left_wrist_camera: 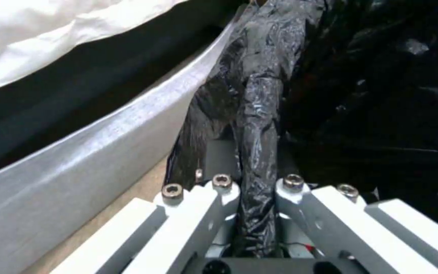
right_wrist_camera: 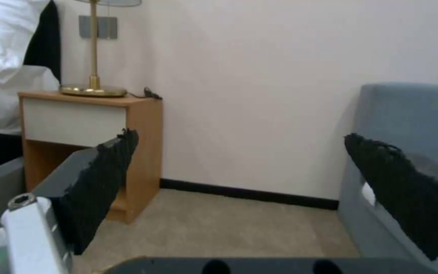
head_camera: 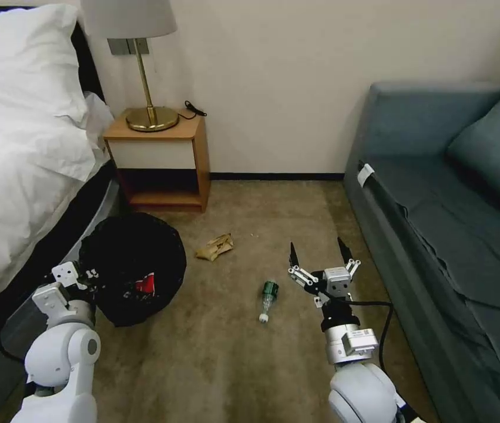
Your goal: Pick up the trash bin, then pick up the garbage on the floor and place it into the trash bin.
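The trash bin (head_camera: pixel 126 252), draped all over in its black bag liner (left_wrist_camera: pixel 259 114), sits low at my left beside the bed. My left gripper (head_camera: pixel 85 276) is at its near-left rim and is shut on the rim and liner (left_wrist_camera: pixel 257 190). A red-and-white packet (head_camera: pixel 144 285) lies inside the bin. On the carpet lie garbage pieces: a crumpled tan-gold wrapper (head_camera: pixel 215 246) and a small clear green-labelled bottle (head_camera: pixel 268 299). My right gripper (head_camera: pixel 320 254) hovers open just right of the bottle, fingers pointing toward the wall (right_wrist_camera: pixel 240 136), nothing between them.
A wooden nightstand (head_camera: pixel 164 158) with a brass lamp (head_camera: pixel 147 111) stands against the wall behind the bin. The white bed (head_camera: pixel 20 147) runs along the left, a blue-grey sofa (head_camera: pixel 449 205) along the right. Open carpet (head_camera: pixel 214 352) lies between them.
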